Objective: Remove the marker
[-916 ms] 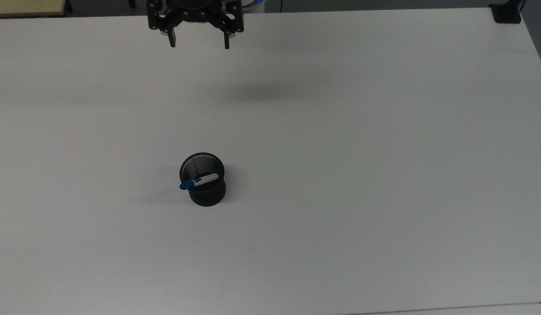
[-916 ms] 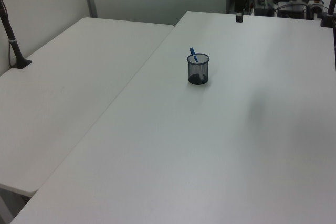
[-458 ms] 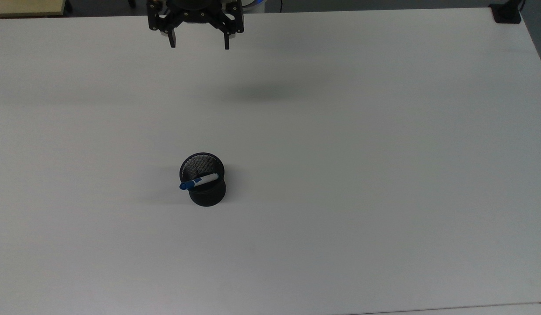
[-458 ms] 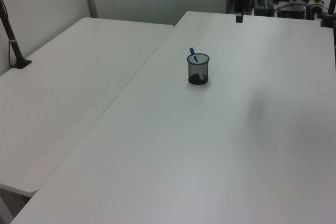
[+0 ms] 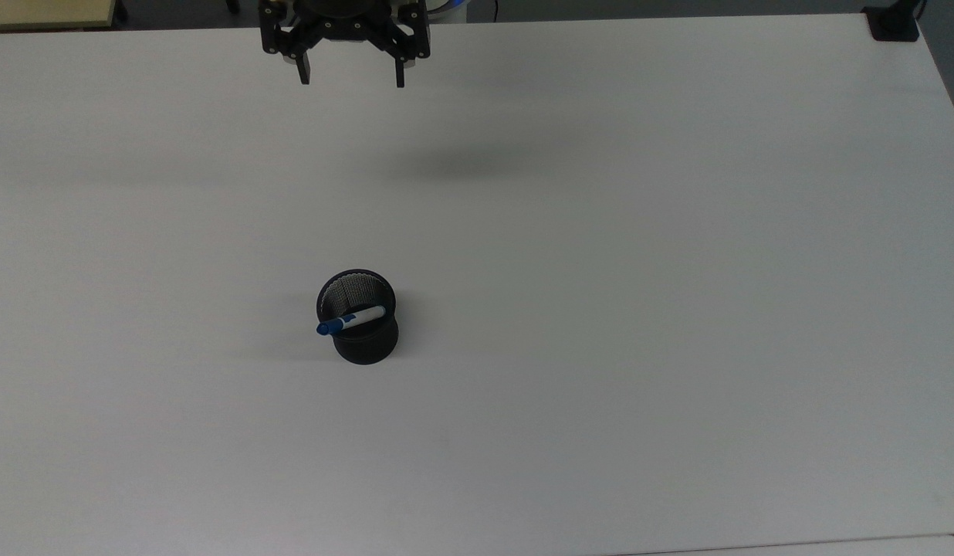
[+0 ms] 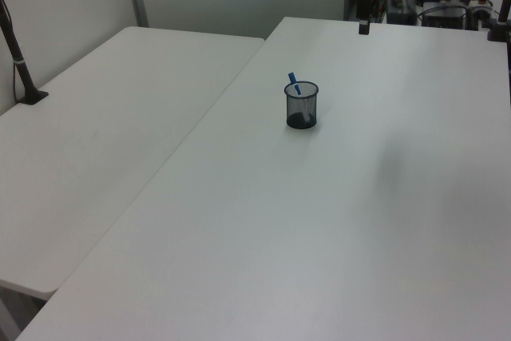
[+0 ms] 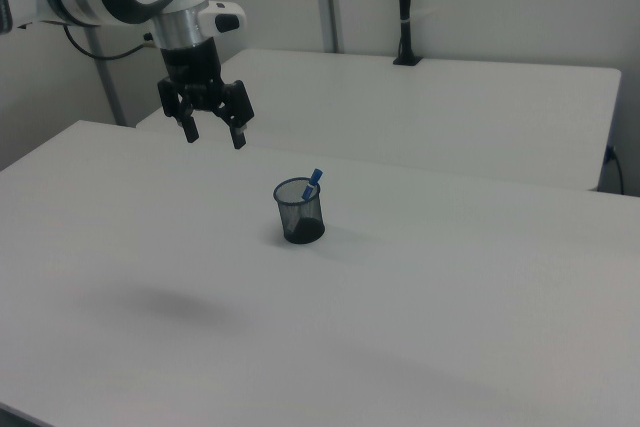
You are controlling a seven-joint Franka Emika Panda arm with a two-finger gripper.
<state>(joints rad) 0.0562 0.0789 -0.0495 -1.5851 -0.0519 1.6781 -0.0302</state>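
Nothing has moved: my gripper [image 5: 352,80] hangs with jaws apart, far from the marker [image 5: 351,320] leaning in the cup [image 5: 363,340]. Grabbing off-centre could tip that light cup.

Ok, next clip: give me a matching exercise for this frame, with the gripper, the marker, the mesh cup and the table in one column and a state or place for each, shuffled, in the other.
Things:
1. gripper
2. marker
3. mesh cup
4. table

States or places:
A. standing upright on the table, black
B. white surface bearing the cup
C. open, in the air near the table's far edge at the top view's top
D. leaning inside the cup, blue cap above the rim

Pairs: 1-C, 2-D, 3-A, 4-B
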